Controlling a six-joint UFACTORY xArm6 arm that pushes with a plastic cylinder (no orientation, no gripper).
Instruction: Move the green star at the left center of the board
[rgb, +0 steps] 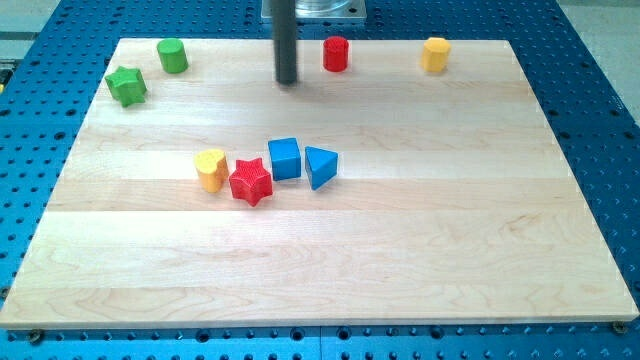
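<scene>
Mid-board cluster (268, 168) — top edge: green cylinder (172, 55), red cylinder (336, 54).

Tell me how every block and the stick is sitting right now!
green star: flat, top left, alone.
green cylinder: upright, near star.
red cylinder: upright, top edge.
yellow hexagon: upright, top right.
yellow heart: touching red star.
red star: beside blue cube.
blue cube: middle.
blue triangle: beside cube.
my tip: touching nothing.

The surface (400, 260) is seen as pale, smooth, matt wood with faint grain. Around it, blue perforated metal (600, 120) is shown. The tool (288, 80) appears dark and matt.
</scene>
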